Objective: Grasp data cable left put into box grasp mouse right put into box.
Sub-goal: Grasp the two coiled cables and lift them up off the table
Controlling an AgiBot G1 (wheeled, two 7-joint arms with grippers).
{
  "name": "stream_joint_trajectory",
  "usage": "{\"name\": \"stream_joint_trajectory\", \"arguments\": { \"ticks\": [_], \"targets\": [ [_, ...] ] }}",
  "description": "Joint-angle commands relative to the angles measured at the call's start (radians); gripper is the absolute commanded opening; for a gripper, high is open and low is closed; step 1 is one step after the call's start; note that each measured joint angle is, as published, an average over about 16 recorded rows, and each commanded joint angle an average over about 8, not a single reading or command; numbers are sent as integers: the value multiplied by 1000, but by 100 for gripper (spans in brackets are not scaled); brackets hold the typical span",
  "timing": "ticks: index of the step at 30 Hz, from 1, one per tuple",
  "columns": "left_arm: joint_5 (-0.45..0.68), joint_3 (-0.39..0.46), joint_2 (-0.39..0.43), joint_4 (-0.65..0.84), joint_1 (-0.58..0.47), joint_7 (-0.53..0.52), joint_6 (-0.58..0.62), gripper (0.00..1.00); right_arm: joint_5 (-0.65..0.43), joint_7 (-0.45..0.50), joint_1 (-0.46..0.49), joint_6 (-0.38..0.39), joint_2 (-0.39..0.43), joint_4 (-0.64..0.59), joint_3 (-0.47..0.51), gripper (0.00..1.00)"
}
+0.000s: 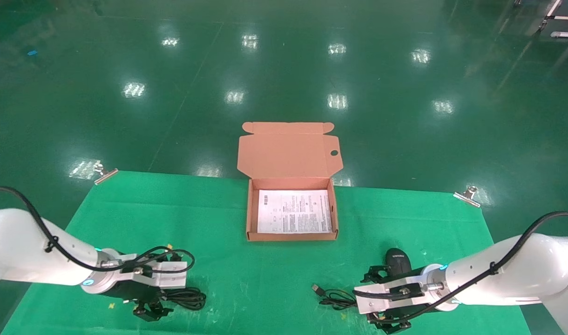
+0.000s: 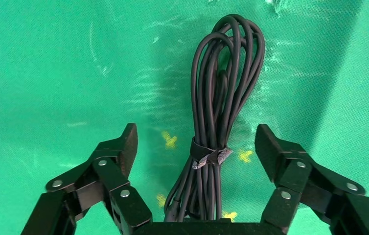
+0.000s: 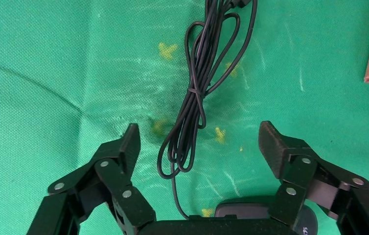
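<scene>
Left wrist: open pincer (image 2: 195,147) over data cable (image 2: 221,98)

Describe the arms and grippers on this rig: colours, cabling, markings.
Both arms are glossy white tubes, each with a black cable tied along the outside and a cyan-lit ring at the wrist. A silver-white bracket sits past each wrist. The left gripper and right gripper are matte black linkage types with silver rivets and two wedge-shaped fingers. No sleeves or printed markings show.

Box (image 1: 292,232) sits centre on the table (image 1: 219,209); data cable (image 1: 188,298) front-left, mouse (image 1: 397,261) front-right
</scene>
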Motion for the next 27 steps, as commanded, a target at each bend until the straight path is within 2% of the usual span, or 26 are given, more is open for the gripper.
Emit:
{"name": "stream_joint_trajectory", "arguments": {
  "ticks": [1, 27],
  "targets": [
    [0, 0, -1, -2, 0, 0, 2, 0, 0, 1, 0, -2, 1, 2, 0, 0],
    [-5, 0, -4, -11, 0, -1, 10, 0, 2, 3, 2, -8, 5, 11, 1, 0]
  ]
}}
